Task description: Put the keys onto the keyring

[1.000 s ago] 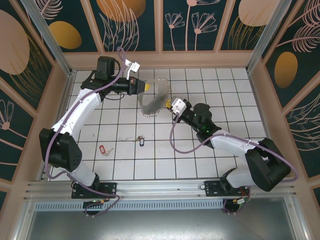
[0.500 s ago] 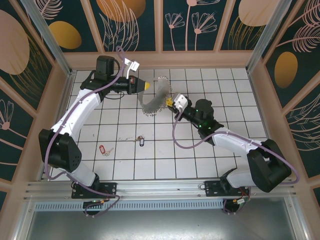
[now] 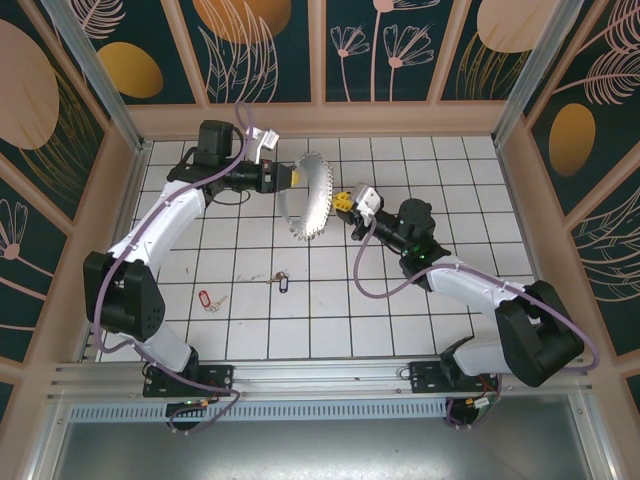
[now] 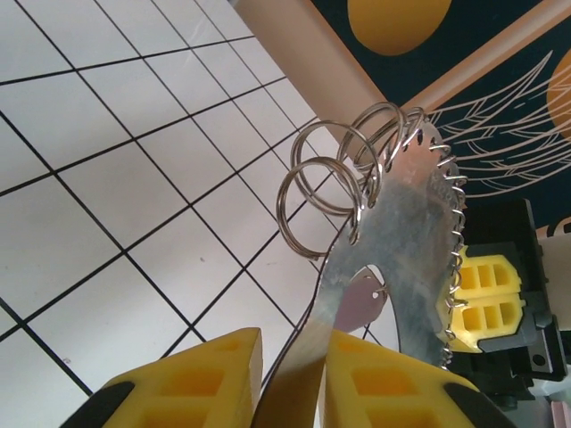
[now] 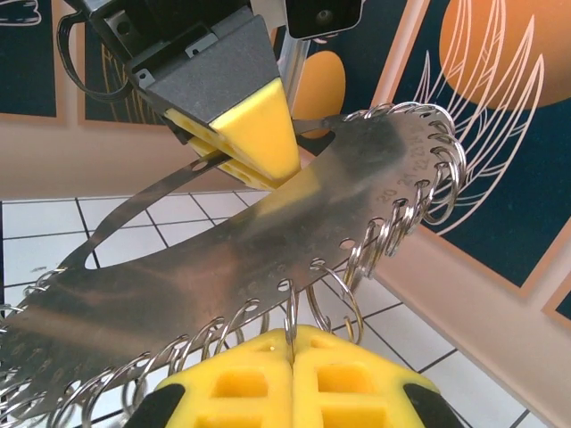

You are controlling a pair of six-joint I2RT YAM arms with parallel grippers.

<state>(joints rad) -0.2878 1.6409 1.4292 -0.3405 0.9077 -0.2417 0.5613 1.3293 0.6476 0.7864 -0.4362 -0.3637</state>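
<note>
Top external | keyring [image 3: 314, 192] tilted somewhat (about as wide before) | right hand [image 3: 343, 200] clenched on it | left hand [image 3: 292, 174]: grip unclear

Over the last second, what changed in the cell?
The keyring, between both grippers, tilted somewhat, still a crescent in the top view. The right gripper edged farther out, shut on its rim; the left gripper barely shifted. Red-tagged key and blue-tagged key stayed put on the table.
</note>
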